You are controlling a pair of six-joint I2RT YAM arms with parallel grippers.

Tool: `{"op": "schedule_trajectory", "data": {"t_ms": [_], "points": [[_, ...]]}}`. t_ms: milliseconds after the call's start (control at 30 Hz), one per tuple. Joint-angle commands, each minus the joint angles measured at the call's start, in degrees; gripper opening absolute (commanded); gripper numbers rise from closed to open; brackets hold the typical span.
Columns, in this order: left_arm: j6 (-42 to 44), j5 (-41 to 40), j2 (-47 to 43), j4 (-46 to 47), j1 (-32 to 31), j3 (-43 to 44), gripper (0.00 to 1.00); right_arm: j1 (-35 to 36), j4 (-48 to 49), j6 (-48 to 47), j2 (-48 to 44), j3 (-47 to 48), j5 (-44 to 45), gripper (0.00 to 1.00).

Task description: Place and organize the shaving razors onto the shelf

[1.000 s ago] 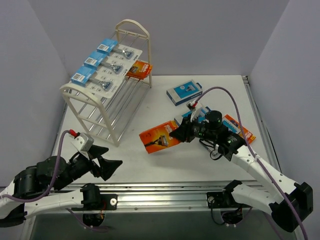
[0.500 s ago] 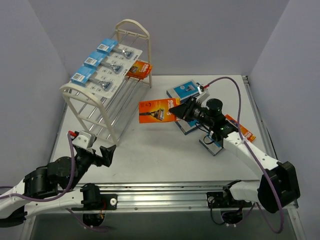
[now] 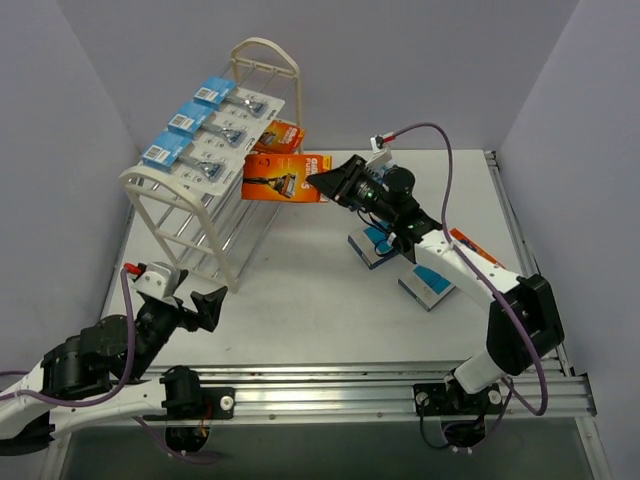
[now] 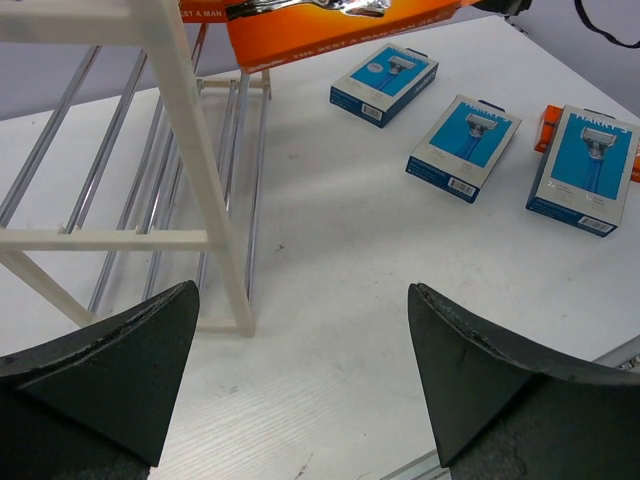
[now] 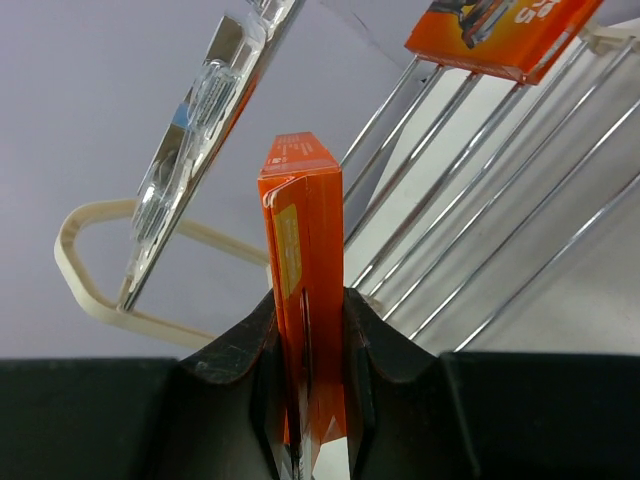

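Right jaws clamped on an orange box [image 3: 285, 178] held in the air against the side of the shelf [image 3: 265, 45].
The right jaws pinch the box's edge. Three blister cards [image 3: 215, 135] lie on the top tier, and a second orange box [image 3: 278, 135] on the tier below. The left jaws gape wide and empty, high over the tabletop [image 3: 320, 300] near the shelf's front leg. Blue boxes [image 4: 463, 147] lie flat on the tabletop.
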Motion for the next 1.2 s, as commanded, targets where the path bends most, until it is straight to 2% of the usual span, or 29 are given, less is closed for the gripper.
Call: {"op": "schedule_trajectory", "data": {"t_ms": [0, 267, 700, 1000, 1167], "points": [[1.1, 0.6, -0.5, 2.2, 0.4, 0.4, 0.94, 2.0, 7.6, 2.4, 3.6, 4.7, 2.9, 0.0], [1.1, 1.6, -0.5, 2.1, 0.5, 0.2, 0.94, 5.7, 12.0, 4.8, 13.6, 11.3, 6.7, 0.0], [0.6, 2.2, -0.2, 1.6, 0.5, 0.6, 0.94, 9.5, 18.5, 9.9, 25.0, 17.5, 18.9, 0.0], [0.6, 2.8, -0.5, 1.7, 0.6, 0.4, 0.94, 11.0, 24.2, 12.7, 30.4, 19.6, 25.9, 0.0], [0.6, 2.8, -0.6, 1.7, 0.6, 0.4, 0.94, 11.7, 24.2, 13.0, 32.0, 21.5, 28.5, 0.0]]}}
